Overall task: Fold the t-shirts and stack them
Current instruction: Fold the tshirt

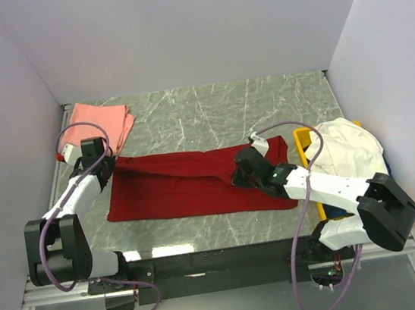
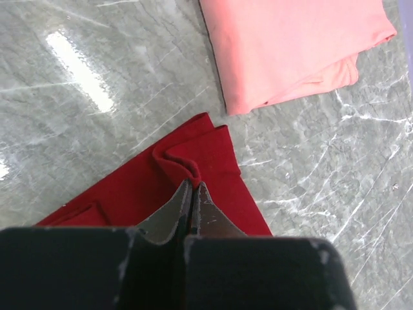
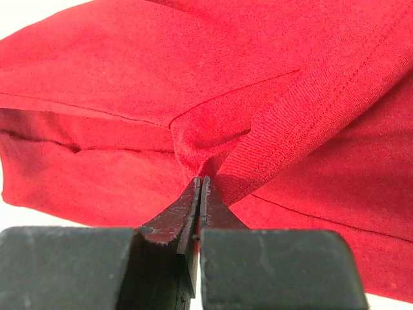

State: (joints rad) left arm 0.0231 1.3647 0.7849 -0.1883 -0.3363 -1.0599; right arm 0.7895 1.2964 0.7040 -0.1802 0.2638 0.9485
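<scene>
The deep red t-shirt (image 1: 181, 185) lies partly folded across the middle of the marble table. My left gripper (image 1: 109, 166) is shut on a pinch of its far left corner (image 2: 184, 165). My right gripper (image 1: 239, 175) is shut on a fold of the red cloth (image 3: 213, 139) near the shirt's right end. The salmon pink t-shirt (image 1: 100, 125) lies folded at the far left and shows in the left wrist view (image 2: 290, 45). The cream white t-shirt (image 1: 348, 148) is bunched at the right, over the tray.
A yellow plastic tray (image 1: 301, 143) sits at the right under the white shirt. White walls close in the table on the left, back and right. Bare marble (image 1: 217, 112) shows behind the red shirt. A black rail (image 1: 221, 260) runs along the near edge.
</scene>
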